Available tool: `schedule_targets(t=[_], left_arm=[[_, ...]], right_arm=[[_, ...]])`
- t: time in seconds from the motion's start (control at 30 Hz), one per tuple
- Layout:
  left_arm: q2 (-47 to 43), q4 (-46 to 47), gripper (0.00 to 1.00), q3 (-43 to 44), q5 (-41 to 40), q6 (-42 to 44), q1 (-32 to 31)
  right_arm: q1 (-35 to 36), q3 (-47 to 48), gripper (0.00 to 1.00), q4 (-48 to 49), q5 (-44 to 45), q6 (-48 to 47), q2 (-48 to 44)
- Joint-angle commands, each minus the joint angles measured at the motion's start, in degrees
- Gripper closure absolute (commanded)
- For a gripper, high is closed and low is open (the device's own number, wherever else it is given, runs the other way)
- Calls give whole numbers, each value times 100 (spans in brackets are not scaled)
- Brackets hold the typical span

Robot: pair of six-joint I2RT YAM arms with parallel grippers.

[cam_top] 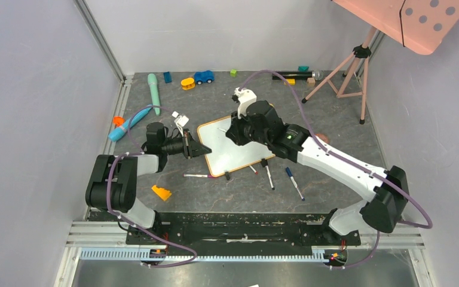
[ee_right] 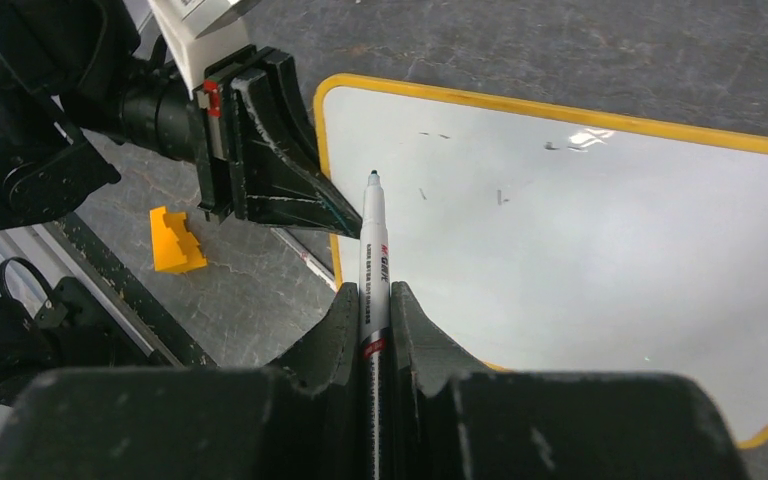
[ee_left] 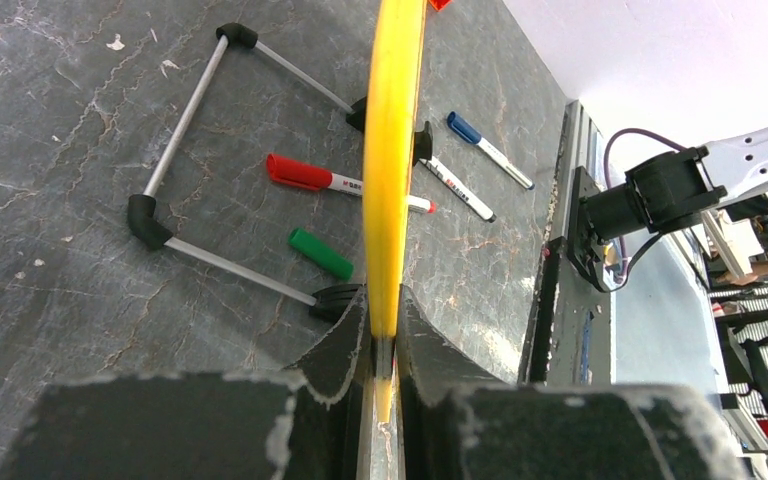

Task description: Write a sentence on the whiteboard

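The right hand (ee_right: 372,305) is shut tight on a marker (ee_right: 374,235). The marker points straight out from the hand, tip first, at the whiteboard (ee_right: 600,250) near its left edge. The left hand (ee_left: 382,325) pinches that yellow-orange edge. The board sits slantwise in the middle of the surface (cam_top: 334,113). Its white face spreads wide to the right of the tip. Loose pens (cam_top: 269,177) lie by its near edge.
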Motion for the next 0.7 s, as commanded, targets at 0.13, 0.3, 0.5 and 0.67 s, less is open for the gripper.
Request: schedule_targets(t=[0.13, 0.3, 0.5, 0.67], left_arm=[[330, 0, 98, 220, 76, -180, -32], [403, -320, 98, 410, 182, -129, -36], [378, -652, 98, 465, 190, -34, -26], [366, -789, 98, 498, 193, 3, -29]], right_arm=[[218, 468, 100, 422, 143, -280, 450], [222, 694, 100, 351, 215, -325, 702], [219, 1030, 100, 271, 207, -363, 1070], [223, 1197, 100, 210, 249, -361, 1302]])
